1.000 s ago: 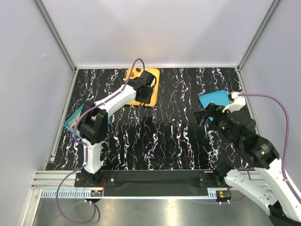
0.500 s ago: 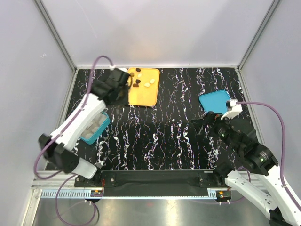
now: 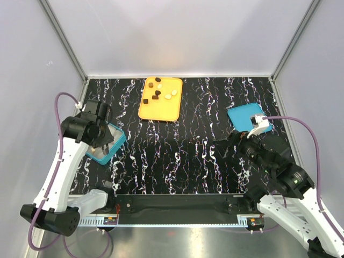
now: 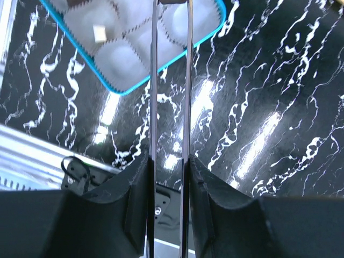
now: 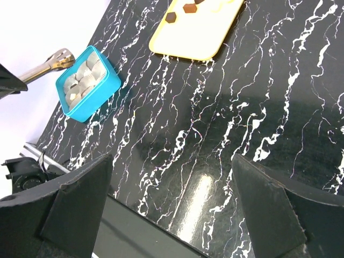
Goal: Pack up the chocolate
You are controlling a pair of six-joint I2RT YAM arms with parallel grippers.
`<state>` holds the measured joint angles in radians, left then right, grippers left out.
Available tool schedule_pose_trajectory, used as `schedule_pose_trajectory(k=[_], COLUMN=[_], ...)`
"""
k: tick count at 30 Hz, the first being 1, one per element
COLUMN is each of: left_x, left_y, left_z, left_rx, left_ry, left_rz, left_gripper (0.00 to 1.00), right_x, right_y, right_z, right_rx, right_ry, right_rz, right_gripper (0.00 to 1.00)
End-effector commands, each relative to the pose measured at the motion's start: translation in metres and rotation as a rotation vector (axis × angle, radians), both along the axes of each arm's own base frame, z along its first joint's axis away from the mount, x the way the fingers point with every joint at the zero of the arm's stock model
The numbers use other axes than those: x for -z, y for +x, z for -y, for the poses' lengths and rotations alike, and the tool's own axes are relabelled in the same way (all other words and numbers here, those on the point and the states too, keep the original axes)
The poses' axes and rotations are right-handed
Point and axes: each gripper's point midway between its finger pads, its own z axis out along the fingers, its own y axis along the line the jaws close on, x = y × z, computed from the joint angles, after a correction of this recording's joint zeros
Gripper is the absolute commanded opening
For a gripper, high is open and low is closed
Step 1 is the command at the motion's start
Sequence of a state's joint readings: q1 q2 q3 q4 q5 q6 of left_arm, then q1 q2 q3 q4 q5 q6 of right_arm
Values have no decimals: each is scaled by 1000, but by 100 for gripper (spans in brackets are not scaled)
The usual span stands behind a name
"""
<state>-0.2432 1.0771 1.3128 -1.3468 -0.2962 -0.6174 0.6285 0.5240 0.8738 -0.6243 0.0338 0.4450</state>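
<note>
1. A second ago my left gripper [image 5: 63, 55] was over the tray [image 3: 161, 110]. It has since swung across to the box [image 3: 117, 146], and the tray now lies uncovered.
2. The gripper hangs above the box. Its long metal fingers [image 4: 153, 107] stand a narrow gap apart.
3. A brown piece [image 4: 172, 2] sits pinched between the tips. It shows only at the very top edge of the left wrist view, so little of it is visible.
4. Inside the box, one pale piece [image 4: 99, 33] lies in a white compartment, off to the left of my fingers.
5. A brown piece also lies in the box; the other chocolate pieces [image 3: 159, 92], dark cubes and pale rounds, lie on the tray. In the overhead view the tray sits beyond the box and to its right, apart from it.
6. My right gripper [image 5: 172, 158] has drawn back a little from the lid [image 3: 242, 115]. Its jaws are spread wide and hold nothing.
7. It hovers over the table [image 3: 188, 156], well to the right of the box.
8. The lid lies flat — farther right again, well apart from the box.
</note>
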Motion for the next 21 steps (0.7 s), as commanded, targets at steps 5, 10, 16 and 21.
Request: schedule_pose_trajectory(k=[5,10,16,21], left_x=[15,30,50,52], left_y=[-33,-50,-61,-67], left_z=[2,-6,-12,-24], left_rx=[-73,-113,-150,-182], left_ry=[-65,-46,-23,32], left_rz=[-62,-83,-119,-121], left_gripper=[26,25,27,27], right_x=[-5,-1,1,1], right_y=[2,0,1,2], right_z=[-9,-9,-10,-11], right_rx=[-45,-49,-51,-53], right_ry=[13,3,-8,-10], right_rz=[56,56,54,54], right_gripper=[100,100,100,100])
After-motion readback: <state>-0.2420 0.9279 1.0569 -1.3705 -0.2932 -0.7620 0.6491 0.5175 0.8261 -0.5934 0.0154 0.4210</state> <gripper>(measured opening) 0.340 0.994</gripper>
